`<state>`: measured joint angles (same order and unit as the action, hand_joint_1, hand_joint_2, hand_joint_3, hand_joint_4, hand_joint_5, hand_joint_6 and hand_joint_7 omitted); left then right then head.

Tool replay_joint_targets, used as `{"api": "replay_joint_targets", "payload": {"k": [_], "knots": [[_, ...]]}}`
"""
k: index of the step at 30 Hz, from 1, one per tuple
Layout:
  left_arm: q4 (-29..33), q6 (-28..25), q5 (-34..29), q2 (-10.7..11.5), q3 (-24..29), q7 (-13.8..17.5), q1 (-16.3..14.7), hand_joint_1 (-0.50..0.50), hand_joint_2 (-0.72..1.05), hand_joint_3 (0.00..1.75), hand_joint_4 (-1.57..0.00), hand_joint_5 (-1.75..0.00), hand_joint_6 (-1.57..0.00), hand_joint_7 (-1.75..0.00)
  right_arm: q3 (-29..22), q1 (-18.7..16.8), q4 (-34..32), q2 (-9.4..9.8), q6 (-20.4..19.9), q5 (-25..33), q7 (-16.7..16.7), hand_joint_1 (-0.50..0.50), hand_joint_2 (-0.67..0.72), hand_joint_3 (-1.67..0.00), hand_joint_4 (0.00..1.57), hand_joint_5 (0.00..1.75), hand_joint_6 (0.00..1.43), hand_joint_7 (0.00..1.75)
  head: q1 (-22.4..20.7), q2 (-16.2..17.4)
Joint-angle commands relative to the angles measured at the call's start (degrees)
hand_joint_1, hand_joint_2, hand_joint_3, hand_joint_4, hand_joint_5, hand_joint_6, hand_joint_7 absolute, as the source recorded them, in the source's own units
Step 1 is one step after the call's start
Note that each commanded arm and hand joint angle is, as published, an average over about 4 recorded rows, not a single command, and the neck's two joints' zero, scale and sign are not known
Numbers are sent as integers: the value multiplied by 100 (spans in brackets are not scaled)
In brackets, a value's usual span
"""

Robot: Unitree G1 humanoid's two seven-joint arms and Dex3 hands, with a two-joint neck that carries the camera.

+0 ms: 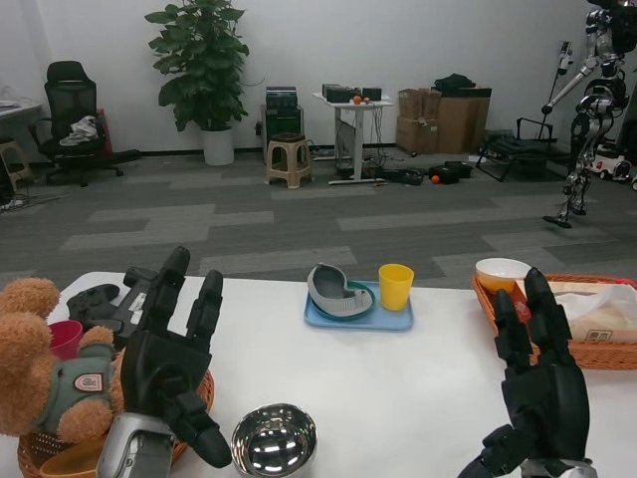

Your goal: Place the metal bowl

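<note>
Polished steel gleams at the near edge of the white worktop (418,388), where the metal bowl (275,439) sits upright with its mouth open to the ceiling. Nothing touches it. Just to its left the left robot hand (169,368) is raised above the worktop, fingers spread apart and pointing up, holding nothing; its lowest finger angles down close to the bowl's rim without meeting it. Well to the right, the right robot hand (540,393) also stands upright with fingers apart and empty.

Behind the left robot hand lies a wicker basket (199,393), with a teddy bear (40,363) in a green vest leaning at its left side and a red cup (65,337) behind the bear. A black game controller (100,304) rests beyond that. At the far middle a blue tray (388,320) carries a grey curved dish (336,291) and a yellow cup (395,285) side by side. On the far right an orange basket (597,354) holds a white bowl (501,272) and a pale bag (597,309).
</note>
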<state>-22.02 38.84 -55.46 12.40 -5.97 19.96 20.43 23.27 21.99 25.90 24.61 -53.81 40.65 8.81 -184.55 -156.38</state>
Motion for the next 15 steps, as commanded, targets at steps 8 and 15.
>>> {"api": "replay_joint_targets", "payload": {"k": [8,15], "knots": [[5,-17,-422,30,127,215,-180,-48,12,9,0,0,0,-21,-28,113,-55,70,-6,-35,6,25,72,0,0,0,0,7,-7,87],[29,-17,-431,17,208,213,-239,-48,25,9,0,0,0,-14,-9,113,-59,55,-6,-39,6,25,72,0,0,0,0,7,-27,110]]}}
